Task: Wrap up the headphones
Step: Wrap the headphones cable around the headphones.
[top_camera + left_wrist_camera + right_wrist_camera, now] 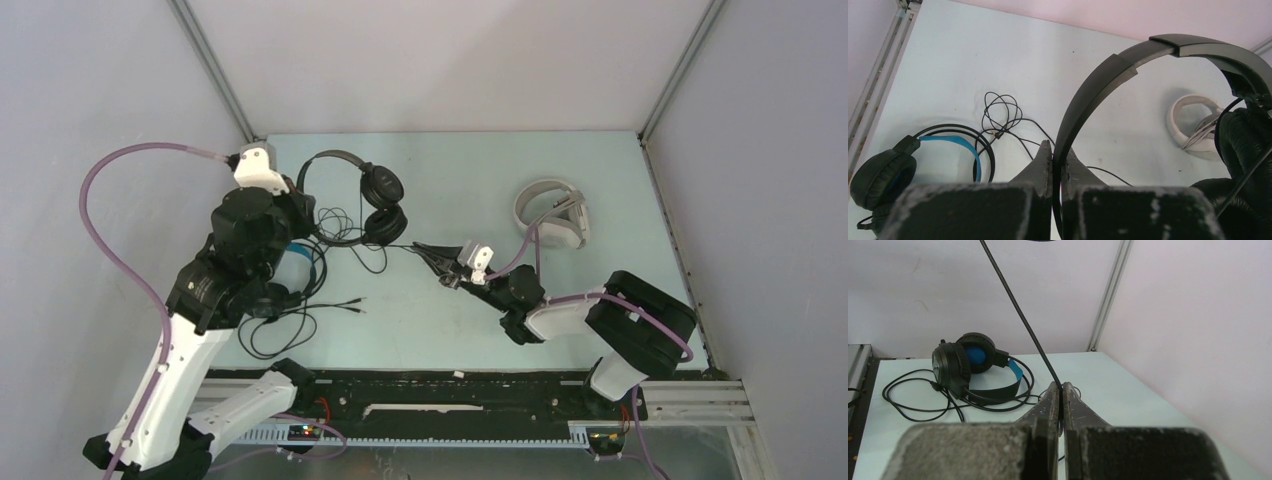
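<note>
Slim black headset (383,186) aloft, blue-lined headset (955,367) lying left, white headset (552,215) right

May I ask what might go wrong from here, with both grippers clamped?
The right gripper pinches the thin black cable, which runs taut; further pull might strain it or slip. The left gripper grips the slim black headset by its headband, near the fingertips; it may twist free. Loose cable loops near the blue-lined headset could snag.

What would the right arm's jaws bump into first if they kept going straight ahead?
Probably the ear cups of the slim black headset held up just ahead; their height relative to the jaws is hard to judge.
</note>
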`<move>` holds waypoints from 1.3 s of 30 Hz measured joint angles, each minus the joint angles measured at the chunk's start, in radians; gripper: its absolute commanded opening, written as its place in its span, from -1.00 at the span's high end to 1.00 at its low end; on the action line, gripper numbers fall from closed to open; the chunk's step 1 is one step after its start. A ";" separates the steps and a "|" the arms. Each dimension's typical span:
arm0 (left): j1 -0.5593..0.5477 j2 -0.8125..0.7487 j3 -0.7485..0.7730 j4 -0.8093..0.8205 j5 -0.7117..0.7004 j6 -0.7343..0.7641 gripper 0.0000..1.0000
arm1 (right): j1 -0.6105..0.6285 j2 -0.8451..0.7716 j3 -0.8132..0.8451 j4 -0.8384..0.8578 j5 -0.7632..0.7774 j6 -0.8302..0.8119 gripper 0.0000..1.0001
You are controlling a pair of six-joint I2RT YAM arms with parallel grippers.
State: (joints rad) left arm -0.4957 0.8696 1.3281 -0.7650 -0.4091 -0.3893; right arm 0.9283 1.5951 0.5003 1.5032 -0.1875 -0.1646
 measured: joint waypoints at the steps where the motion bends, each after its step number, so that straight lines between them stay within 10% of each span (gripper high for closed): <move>1: 0.001 -0.008 -0.003 0.006 -0.001 -0.004 1.00 | 0.002 0.000 0.000 0.002 -0.001 0.000 1.00; 23: 0.011 -0.047 -0.069 0.107 -0.084 -0.029 1.00 | 0.009 0.022 0.014 0.002 0.008 0.033 1.00; 39: 0.016 -0.072 -0.068 0.027 0.102 -0.083 1.00 | -0.002 0.083 0.100 0.001 -0.061 -0.006 0.80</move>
State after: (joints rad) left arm -0.4797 0.7975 1.2606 -0.7383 -0.3069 -0.4725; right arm 0.9264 1.6783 0.6003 1.5043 -0.2489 -0.1711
